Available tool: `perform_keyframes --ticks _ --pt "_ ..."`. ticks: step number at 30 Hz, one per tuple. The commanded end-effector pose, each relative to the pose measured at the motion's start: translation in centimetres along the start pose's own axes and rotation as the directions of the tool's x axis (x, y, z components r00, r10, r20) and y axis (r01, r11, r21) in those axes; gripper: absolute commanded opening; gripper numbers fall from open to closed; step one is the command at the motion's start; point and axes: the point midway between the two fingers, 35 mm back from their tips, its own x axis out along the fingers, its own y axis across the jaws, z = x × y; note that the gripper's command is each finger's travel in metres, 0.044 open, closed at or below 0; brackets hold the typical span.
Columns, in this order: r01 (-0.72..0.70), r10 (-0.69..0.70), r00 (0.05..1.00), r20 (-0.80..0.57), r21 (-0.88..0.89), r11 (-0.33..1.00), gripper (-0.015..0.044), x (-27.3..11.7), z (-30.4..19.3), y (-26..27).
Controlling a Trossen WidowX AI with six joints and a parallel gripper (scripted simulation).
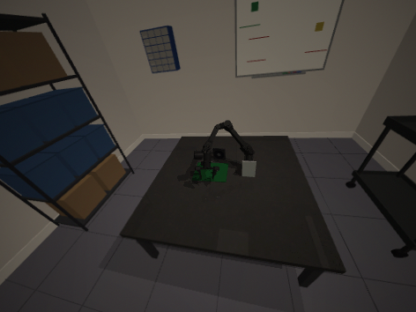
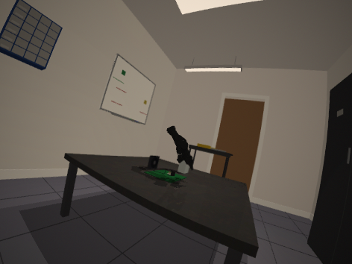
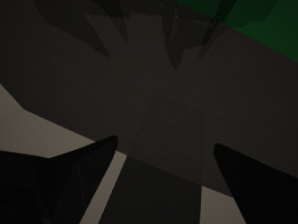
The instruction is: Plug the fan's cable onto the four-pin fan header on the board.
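Observation:
The green board point(image 1: 221, 173) point(image 2: 156, 174) point(image 3: 286, 36) lies flat on the dark table; one corner shows at the top right in the wrist view. The fan point(image 1: 219, 153) point(image 2: 154, 162), a dark square block, stands behind the board in the top view. My gripper point(image 1: 206, 170) point(image 3: 165, 144) is open, with nothing between its fingers. In the top view it appears over the board's left part; its height and any contact are unclear. The wrist view shows tabletop and shadows beyond the fingertips. The cable, its plug and the four-pin header cannot be made out.
A white box point(image 1: 248, 169) point(image 2: 183, 167) stands by the arm's base, right of the board in the top view. The dark table point(image 1: 185, 220) point(image 2: 212, 201) carries everything. Shelves stand left of it and a cart stands right. The views are dim.

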Motion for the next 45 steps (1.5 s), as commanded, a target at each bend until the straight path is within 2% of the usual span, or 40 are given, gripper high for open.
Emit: perform_keyframes --ticks 1,10,21,24,31,45 --pt "0.188 -0.134 0.949 0.287 -0.171 0.967 0.0440 -6.5 2.9 -2.8" --pt "0.410 -0.209 0.813 0.543 -0.279 0.869 0.0440 -13.3 5.7 -5.5" --pt "0.419 -0.210 0.806 0.553 -0.282 0.863 0.0440 -13.6 5.9 -5.6" --pt "0.418 -0.209 0.807 0.552 -0.284 0.863 0.0440 -12.2 6.7 -5.7" --pt "0.420 -0.210 0.804 0.556 -0.281 0.863 0.0440 -5.7 11.4 -7.6" --pt "0.420 -0.210 0.804 0.556 -0.281 0.863 0.0440 -4.7 12.1 -7.9"
